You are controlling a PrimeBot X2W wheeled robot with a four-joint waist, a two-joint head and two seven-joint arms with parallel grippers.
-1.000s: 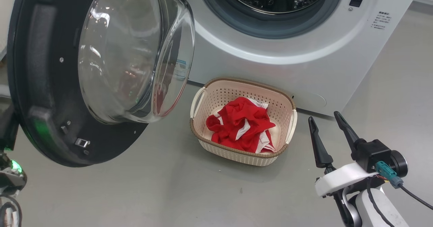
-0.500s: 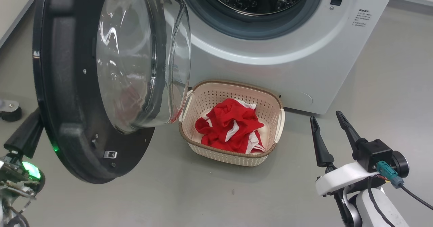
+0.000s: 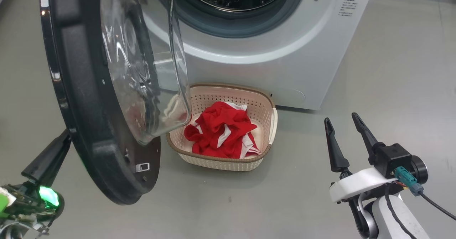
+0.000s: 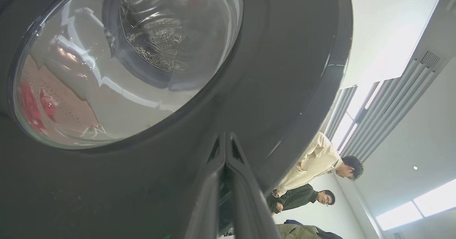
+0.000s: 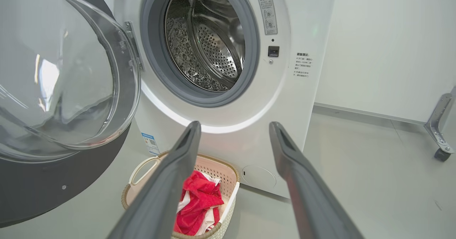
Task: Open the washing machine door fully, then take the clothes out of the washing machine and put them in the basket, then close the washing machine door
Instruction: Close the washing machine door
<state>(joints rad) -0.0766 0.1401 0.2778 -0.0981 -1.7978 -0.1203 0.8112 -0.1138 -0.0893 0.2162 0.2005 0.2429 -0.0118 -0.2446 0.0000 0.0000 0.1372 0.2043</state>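
The washing machine door [image 3: 82, 125] stands part-way open at the left, its glass bowl [image 3: 142, 64] overlapping the left end of the basket [image 3: 272, 119]. The red and white clothes [image 3: 221, 132] lie in the basket on the floor, in front of the white washing machine [image 3: 249, 64]. Its steel drum [image 5: 210, 39] looks empty. My left gripper [image 4: 225, 136] is shut, its tips pressed against the door's black outer face [image 4: 285, 71]; it also shows behind the door [image 3: 60, 143]. Right of the basket, my right gripper [image 3: 340, 118] hangs open and empty above the floor.
Grey floor lies open to the right of the machine. A metal leg with a caster [image 5: 441, 153] stands at the far right by the white wall. Three people [image 4: 320, 175] are behind the door on my left side.
The head view has shifted. The door has swung further towards the machine and now looks more edge-on, with my left gripper moved further into view behind it. The right gripper has stayed open.
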